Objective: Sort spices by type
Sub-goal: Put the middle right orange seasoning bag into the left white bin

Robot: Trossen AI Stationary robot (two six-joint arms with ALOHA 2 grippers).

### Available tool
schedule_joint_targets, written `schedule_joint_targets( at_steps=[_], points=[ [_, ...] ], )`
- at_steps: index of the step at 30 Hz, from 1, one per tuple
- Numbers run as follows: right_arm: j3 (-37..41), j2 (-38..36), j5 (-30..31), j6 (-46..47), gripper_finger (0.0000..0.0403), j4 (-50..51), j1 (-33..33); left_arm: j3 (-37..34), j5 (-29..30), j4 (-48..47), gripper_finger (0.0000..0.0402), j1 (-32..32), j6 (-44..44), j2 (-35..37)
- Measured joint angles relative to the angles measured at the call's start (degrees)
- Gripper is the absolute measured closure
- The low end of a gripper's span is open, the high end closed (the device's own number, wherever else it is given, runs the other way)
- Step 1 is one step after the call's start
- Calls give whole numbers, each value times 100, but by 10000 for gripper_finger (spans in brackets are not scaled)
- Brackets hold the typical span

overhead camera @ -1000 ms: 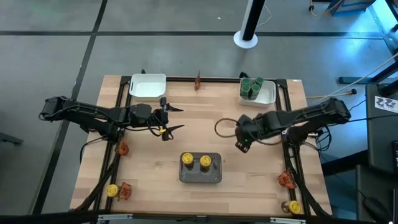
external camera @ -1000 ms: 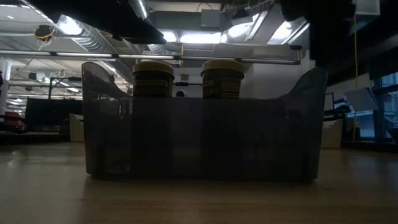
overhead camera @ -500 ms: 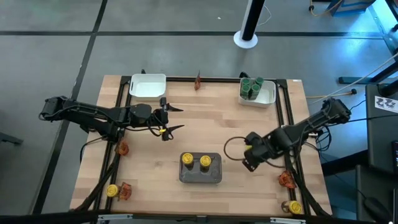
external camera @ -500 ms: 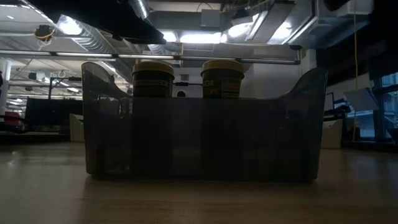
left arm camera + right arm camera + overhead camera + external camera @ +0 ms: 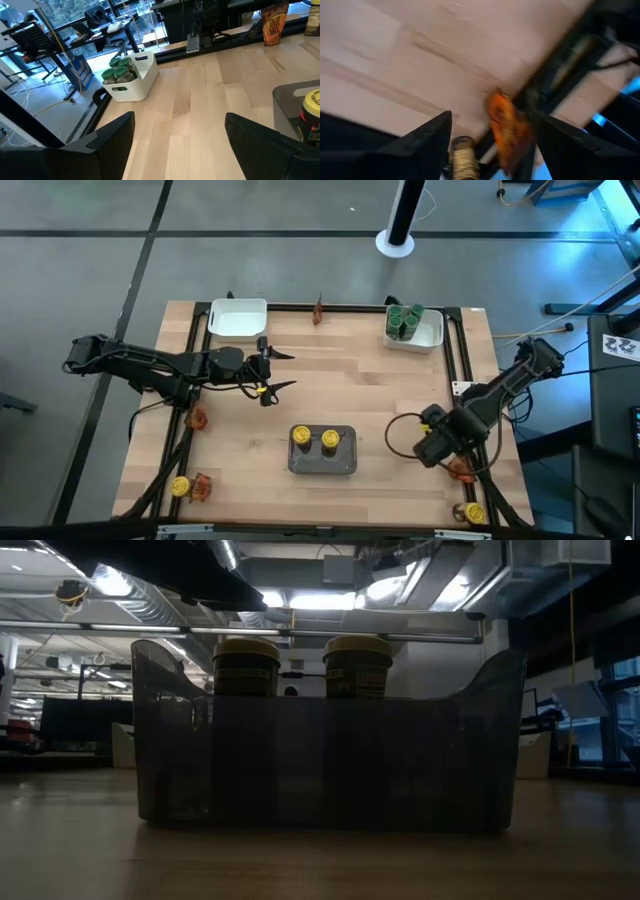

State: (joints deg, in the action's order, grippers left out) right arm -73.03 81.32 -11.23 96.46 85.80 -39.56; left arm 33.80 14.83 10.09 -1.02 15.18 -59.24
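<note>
My right end effector (image 5: 432, 452) is over the near right part of the wooden plank counter (image 5: 330, 385), fingers spread wide and empty. Just beside it, at the counter's right rail, lies one crinkly reddish-orange packet (image 5: 461, 469); the right wrist view shows it between my two dark fingers (image 5: 505, 125). A yellow-lidded jar (image 5: 473, 513) stands at the near right corner.

At the near centre sits a grey, smooth-walled rectangular tray (image 5: 322, 464) holding two cylindrical yellow-lidded jars (image 5: 300, 437), side by side and upright. At the near left corner stands a fourth yellow-lidded jar (image 5: 180, 487) with a second packet (image 5: 202, 487) touching it. A third packet (image 5: 196, 419) lies on the left rail.

My left end effector (image 5: 270, 372) hovers over the left middle of the counter, fingers wide apart, holding nothing.

Along the far edge: an empty white tray (image 5: 238, 318) on the left, a fourth packet (image 5: 318, 309) standing upright at centre, and a white tray (image 5: 428, 336) on the right containing green-lidded jars (image 5: 405, 319); their exact count cannot be told.
</note>
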Motion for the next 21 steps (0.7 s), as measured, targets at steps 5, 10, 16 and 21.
schedule_joint_targets(
  at_steps=[5,10,16,21],
  points=[
    [2,0,-319,629,127,317,-334,0,0,0,108,-1,0,1],
    [2,0,-510,1189,127,400,-649,0,0,2,108,-1,-11,-1],
    [4,0,-567,1772,127,426,-1109,0,-1,0,108,-1,-22,-1],
    [4,0,-583,2184,127,412,-1421,0,0,0,108,-1,-22,1]
  ],
)
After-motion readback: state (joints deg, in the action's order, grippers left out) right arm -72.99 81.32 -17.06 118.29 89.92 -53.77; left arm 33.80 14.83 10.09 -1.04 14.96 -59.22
